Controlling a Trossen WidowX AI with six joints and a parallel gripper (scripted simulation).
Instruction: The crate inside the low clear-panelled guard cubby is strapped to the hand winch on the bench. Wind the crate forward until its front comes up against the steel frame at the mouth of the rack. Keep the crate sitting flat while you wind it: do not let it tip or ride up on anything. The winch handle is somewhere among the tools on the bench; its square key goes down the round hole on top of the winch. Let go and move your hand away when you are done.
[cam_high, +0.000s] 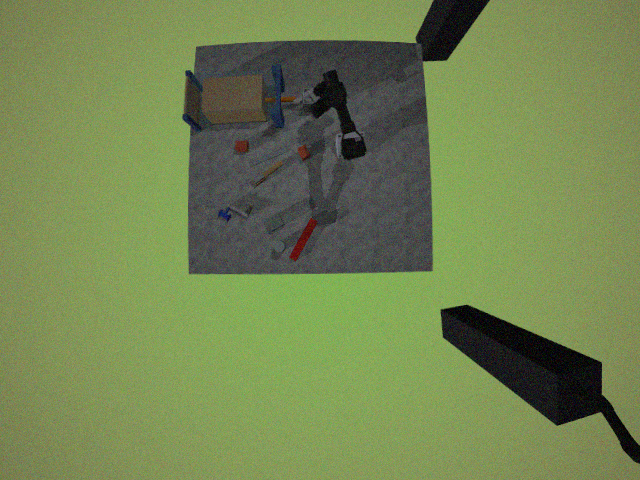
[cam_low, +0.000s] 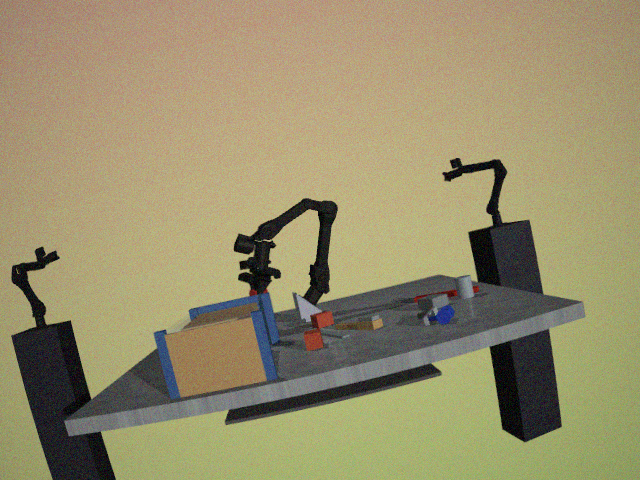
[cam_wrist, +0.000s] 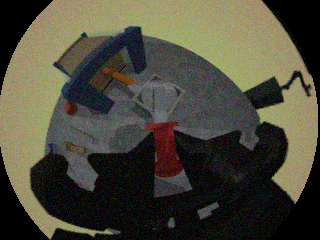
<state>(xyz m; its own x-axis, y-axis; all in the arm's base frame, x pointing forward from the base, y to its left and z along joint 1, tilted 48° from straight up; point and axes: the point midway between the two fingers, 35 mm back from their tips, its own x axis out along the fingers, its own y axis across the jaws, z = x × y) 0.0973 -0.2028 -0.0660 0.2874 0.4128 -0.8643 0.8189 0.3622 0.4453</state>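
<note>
The tan crate (cam_high: 232, 98) (cam_low: 214, 356) (cam_wrist: 87, 50) sits in the cubby with blue frame posts (cam_high: 277, 95) (cam_low: 266, 320) (cam_wrist: 100, 70) at its mouth. An orange strap (cam_high: 281, 98) (cam_wrist: 119, 76) runs from it to the pale winch (cam_high: 308, 96) (cam_low: 305, 307) (cam_wrist: 156, 96). My gripper (cam_high: 320, 99) (cam_low: 256, 286) (cam_wrist: 162, 143) hangs pointing down, just above and beside the winch. It is shut on a red handle (cam_wrist: 162, 150) (cam_low: 253, 292), whose T-shaped end points toward the winch. I cannot tell whether the handle touches the winch.
Two orange-red blocks (cam_high: 241, 146) (cam_high: 303, 151), a tan stick (cam_high: 267, 173) (cam_low: 359, 324), a blue tool (cam_high: 224, 214) (cam_low: 443, 313), a grey block (cam_high: 275, 223), a grey cylinder (cam_high: 279, 248) (cam_low: 464, 286) and a red bar (cam_high: 303, 238) lie on the bench. Dark pillars (cam_low: 511, 320) stand beside it.
</note>
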